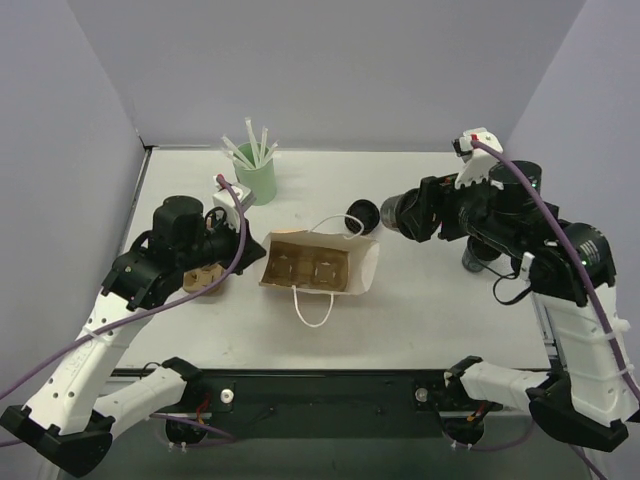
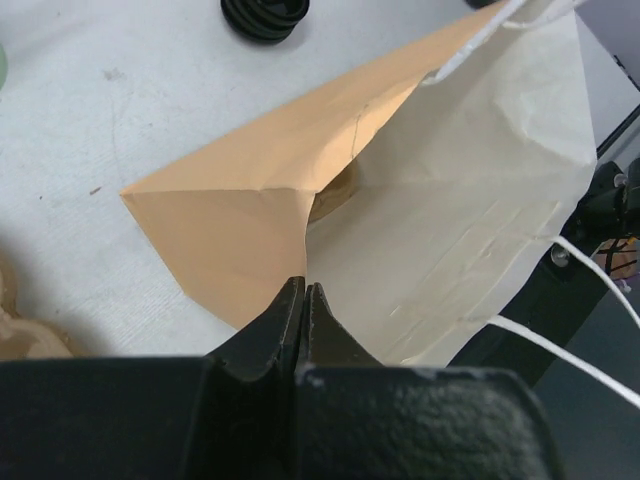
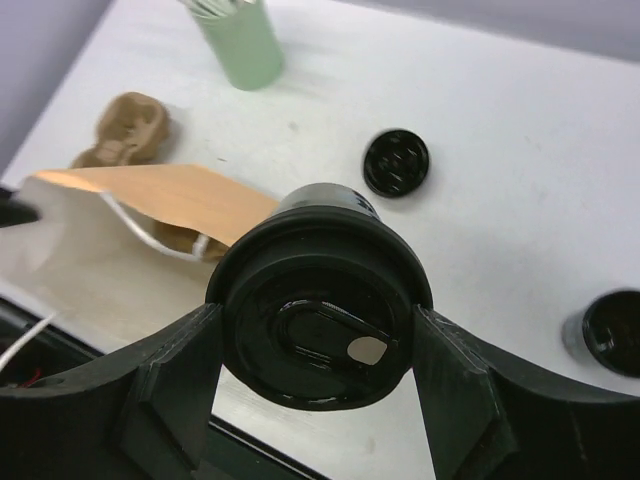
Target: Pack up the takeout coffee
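Small black tapered takeout cup with round lid (image 3: 320, 300) lies sideways in your right arm's jaws, which clamp its lid. Its lid faces the wrist and its base points left toward the open brown paper bag (image 1: 365, 268), near on the white desk (image 1: 430, 300). Your left arm's jaws are closed, pinching the bag's left rim.

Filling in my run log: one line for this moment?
left gripper: shut on bag edge | right gripper: shut on cup, outside bag | cup in bag: not yet
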